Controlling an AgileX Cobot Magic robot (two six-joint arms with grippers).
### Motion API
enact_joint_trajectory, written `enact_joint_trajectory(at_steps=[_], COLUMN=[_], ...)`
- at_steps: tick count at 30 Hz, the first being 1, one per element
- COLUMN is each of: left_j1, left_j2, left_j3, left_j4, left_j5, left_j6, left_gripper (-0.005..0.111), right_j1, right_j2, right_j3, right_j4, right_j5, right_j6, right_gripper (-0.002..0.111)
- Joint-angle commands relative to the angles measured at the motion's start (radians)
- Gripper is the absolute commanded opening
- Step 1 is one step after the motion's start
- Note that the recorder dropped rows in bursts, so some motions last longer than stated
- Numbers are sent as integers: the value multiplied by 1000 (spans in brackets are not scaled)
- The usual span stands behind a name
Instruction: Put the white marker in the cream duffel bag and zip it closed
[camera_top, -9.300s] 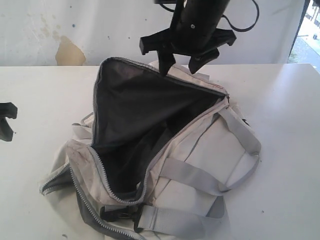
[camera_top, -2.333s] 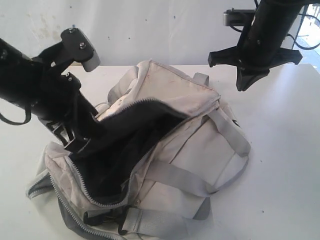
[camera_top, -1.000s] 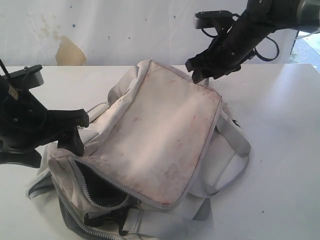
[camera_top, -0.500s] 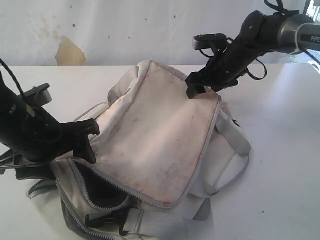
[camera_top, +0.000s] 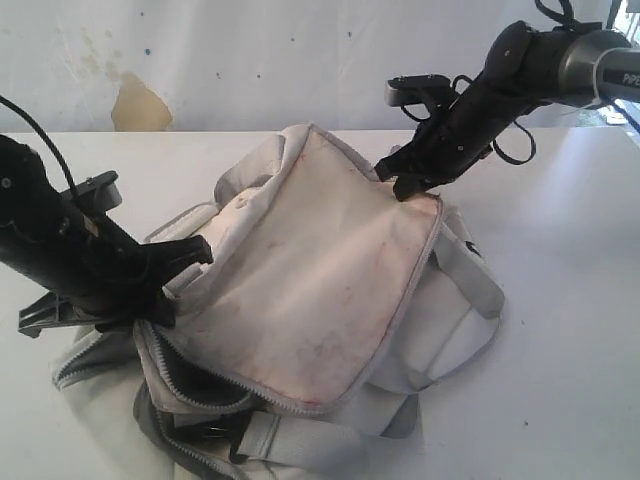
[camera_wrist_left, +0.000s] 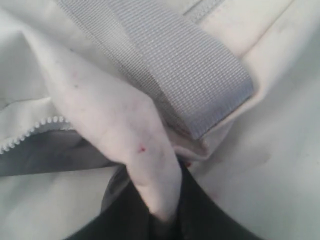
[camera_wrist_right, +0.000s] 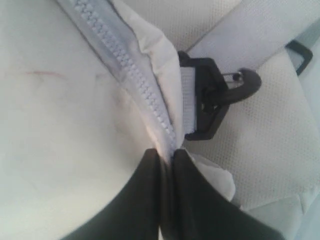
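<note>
The cream duffel bag (camera_top: 320, 270) lies in the middle of the table, its stained top flap folded down over the opening. My left gripper (camera_top: 165, 285) is shut on a fold of the bag's cream fabric (camera_wrist_left: 150, 170) at the flap's left edge, beside a grey strap (camera_wrist_left: 185, 75). My right gripper (camera_top: 405, 180) is shut on the zipper edge (camera_wrist_right: 150, 105) at the flap's far right corner, next to a black buckle (camera_wrist_right: 212, 97). A gap of open grey zipper (camera_top: 200, 385) shows black lining at the bag's front left. The white marker is out of view.
The bag rests on a white table (camera_top: 570, 300). A stained white wall (camera_top: 200, 60) stands behind. Grey straps (camera_top: 470, 270) trail off the bag's right side and front.
The flap has come down over the formerly wide-open bag. In the last second my left gripper moved right onto the flap's edge and my right gripper settled onto its far corner.
</note>
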Motion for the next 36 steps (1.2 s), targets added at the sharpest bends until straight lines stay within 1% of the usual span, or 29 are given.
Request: enact_joint_trajectory(at_steps=[1,3,5,9,11,13,15,17,21,25,27,28,30,32,34,36], left_j1=[82,133,179,273,305,329,343,349,351,351,351,351,351,351,351,351], left_j2=[1,8,26,102,146,198,252,298,418,511,551,597,656,682,684,684], left_j3=[-74,-117,-168,-305,-369,-438,-510,-579,-737,-856,-914,-976,-1049,-1079,-1079,-1079], left_j4=[20,3,-49,-223,-311,-413,-502,-547,-578,-578,-588,-619,-647,-641,-641,-634], left_j5=[20,41,58,110,123,130,134,137,188,217,237,273,318,310,293,307], left_j6=[72,113,206,378,443,544,643,700,741,755,752,751,751,751,754,797], left_gripper=[1,1,1,1,1,1,1,1,1,1,1,1,1,1,1,2], right_j1=[-2,-2,-4,0,0,0,0,0,0,1,14,28,57,80,95,98], right_j2=[-27,-55,-89,-187,-244,-308,-362,-400,-456,-507,-529,-547,-567,-571,-571,-571], right_j3=[-3,-2,3,76,128,185,252,314,432,518,568,622,696,750,785,791], right_j4=[-144,-187,-196,-196,-194,-199,-215,-223,-212,-172,-150,-132,-118,-98,-91,-95], right_j5=[77,121,179,226,229,237,238,225,163,135,118,93,34,-7,-56,-88], right_j6=[211,298,359,428,460,489,544,582,662,707,707,727,736,744,744,744], right_gripper=[0,0,0,0,0,0,0,0,0,0,0,0,0,0,0,0])
